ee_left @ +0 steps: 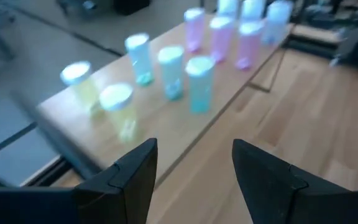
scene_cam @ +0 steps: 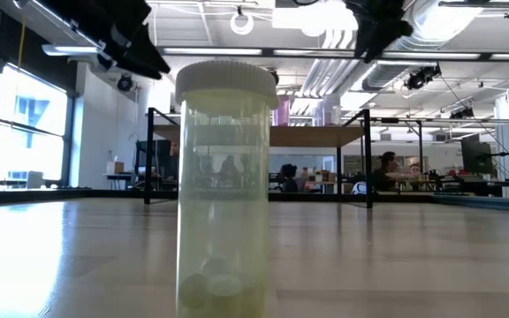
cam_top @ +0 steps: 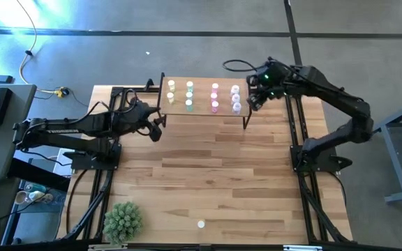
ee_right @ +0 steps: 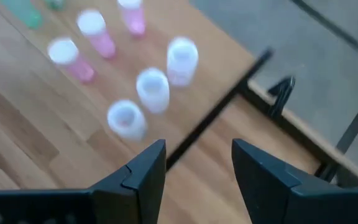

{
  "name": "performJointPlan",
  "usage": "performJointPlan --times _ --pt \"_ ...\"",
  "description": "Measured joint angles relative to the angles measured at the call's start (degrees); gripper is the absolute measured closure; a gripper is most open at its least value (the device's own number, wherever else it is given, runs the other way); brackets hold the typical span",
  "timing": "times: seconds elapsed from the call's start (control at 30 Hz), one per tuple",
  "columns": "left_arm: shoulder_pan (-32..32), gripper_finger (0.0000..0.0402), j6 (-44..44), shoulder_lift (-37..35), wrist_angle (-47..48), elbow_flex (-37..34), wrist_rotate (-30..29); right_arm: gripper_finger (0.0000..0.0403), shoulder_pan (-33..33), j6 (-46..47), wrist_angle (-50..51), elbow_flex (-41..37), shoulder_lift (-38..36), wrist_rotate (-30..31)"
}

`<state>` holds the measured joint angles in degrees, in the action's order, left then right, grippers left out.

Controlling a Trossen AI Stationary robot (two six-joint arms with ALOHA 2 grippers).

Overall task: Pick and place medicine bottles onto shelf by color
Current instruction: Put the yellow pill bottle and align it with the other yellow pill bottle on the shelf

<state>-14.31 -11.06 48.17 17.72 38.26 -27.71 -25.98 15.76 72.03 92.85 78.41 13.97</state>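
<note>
The shelf (cam_top: 202, 106) stands at the table's far middle, carrying medicine bottles upright in rows by color: yellow (ee_left: 118, 106), green (ee_left: 199, 81), pink (ee_right: 95, 31) and white (ee_right: 153, 88). One more bottle (scene_cam: 225, 190), pale-capped and yellowish, stands upright alone near the table's front edge (cam_top: 201, 224). My left gripper (ee_left: 194, 152) hovers open just off the shelf's left end (cam_top: 158, 129), with nothing between its fingers. My right gripper (ee_right: 197, 152) hangs open above the shelf's right end (cam_top: 255, 101), also with nothing between its fingers.
A spiky green potted plant (cam_top: 123, 220) sits at the table's front left corner. Bare plank tabletop (cam_top: 208, 167) lies between the shelf and the lone bottle. Black frame rails (cam_top: 306, 188) run along both table sides.
</note>
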Motion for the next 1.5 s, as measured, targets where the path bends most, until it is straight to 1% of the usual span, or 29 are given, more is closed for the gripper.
performJointPlan --times 0.1,0.2,0.3,0.43,0.53,0.6,0.67,0.87,0.97,1.03,1.17,1.3,1.4,1.5 --pt "0.0 0.0205 -3.1 -1.2 3.7 0.0 -1.7 0.0228 0.6 5.3 -1.6 -7.4 -4.5 -0.6" --pt "0.0 0.0205 -6.3 -1.5 6.8 0.0 -2.0 0.0228 2.0 9.6 -4.7 -15.6 -8.8 -2.4" --pt "0.0 0.0205 -8.4 -1.5 9.5 0.0 -3.6 0.0228 3.9 13.5 -10.5 -23.5 -12.2 -5.9" --pt "0.1 0.0205 -11.2 -0.3 12.4 0.0 -4.4 0.0228 7.2 17.6 -19.6 -32.2 -15.4 -8.3" --pt "0.1 0.0205 -10.7 0.1 12.4 0.0 -3.9 0.0228 9.3 18.3 -26.2 -36.5 -16.5 -11.6" --pt "0.1 0.0205 -9.3 0.0 10.5 0.0 -1.4 0.0228 9.9 17.3 -29.2 -37.1 -17.4 -15.9" --pt "0.0 0.0205 -7.9 -0.8 9.1 0.4 1.9 0.0228 10.2 15.1 -30.8 -36.6 -18.3 -18.8" --pt "0.2 0.0205 -6.4 -1.8 5.2 1.3 10.1 0.0228 12.7 9.6 -36.9 -35.2 -20.8 -18.8" --pt "1.3 0.0205 -6.4 -1.3 5.0 1.3 12.4 0.0228 15.6 7.2 -37.6 -35.2 -21.0 -18.7" --pt "3.0 0.0205 -6.3 -0.8 4.8 0.6 12.5 0.0228 18.3 6.1 -39.2 -36.4 -21.0 -17.8" --pt "7.8 0.0205 -6.3 -0.1 -2.6 -3.6 11.3 0.0228 24.7 3.7 -47.5 -42.3 -20.5 -13.3" --pt "12.3 0.0205 -6.2 0.0 -13.2 -8.7 10.5 0.0228 30.4 4.0 -57.3 -49.7 -20.5 -12.4" --pt "14.7 0.0205 -5.0 0.0 -19.8 -11.8 10.4 0.0228 34.0 7.8 -66.8 -55.4 -20.3 -11.8" --pt "16.8 0.0205 -4.8 0.2 -23.9 -13.3 10.4 0.0228 38.1 10.5 -76.9 -60.5 -19.4 -10.6"
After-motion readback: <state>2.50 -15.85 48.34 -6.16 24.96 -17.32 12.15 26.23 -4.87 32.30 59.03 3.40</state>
